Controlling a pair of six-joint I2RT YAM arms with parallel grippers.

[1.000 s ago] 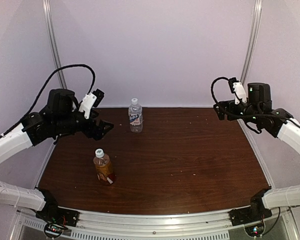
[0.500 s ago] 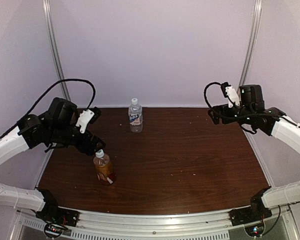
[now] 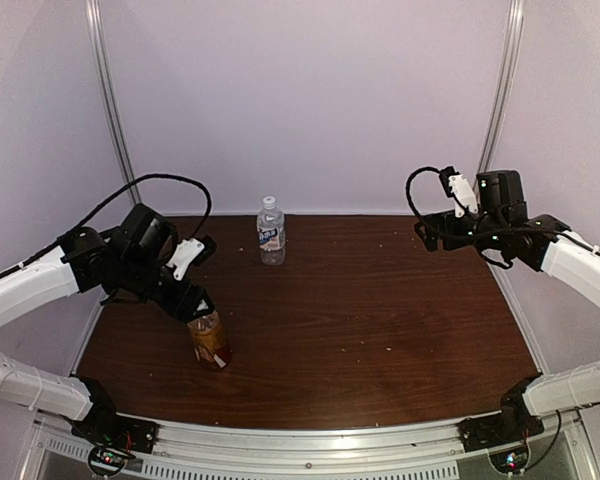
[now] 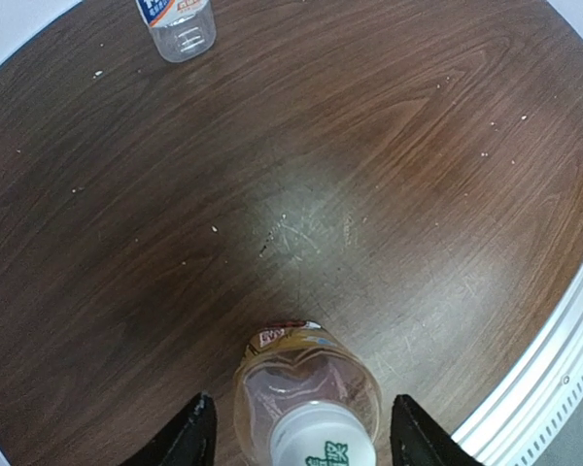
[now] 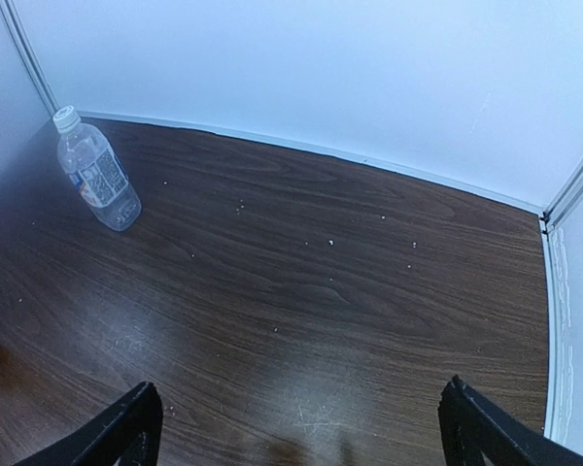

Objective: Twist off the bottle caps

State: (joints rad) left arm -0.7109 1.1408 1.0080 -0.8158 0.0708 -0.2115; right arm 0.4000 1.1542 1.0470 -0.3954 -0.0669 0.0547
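Cap (image 4: pixel 323 449) of amber bottle (image 4: pixel 306 374), between left claw (image 4: pixel 301 417) jaws, untouched

The top view looks down from above and behind the arm bases (image 3: pixel 115 428), facing the far wall (image 3: pixel 310 100), and takes in the whole counter (image 3: pixel 380 300) from well back. The left wrist view looks almost straight down from very near the amber bottle (image 4: pixel 306 374), whose cap (image 4: pixel 321 449) sits at the view's bottom edge between the jaws. It also reaches across the counter to the clear bottle (image 4: pixel 178 24) at the far edge. The right wrist view slants down from the counter's far right part toward the far edge and wall, with the clear bottle well off at its left. All three share that bottle.
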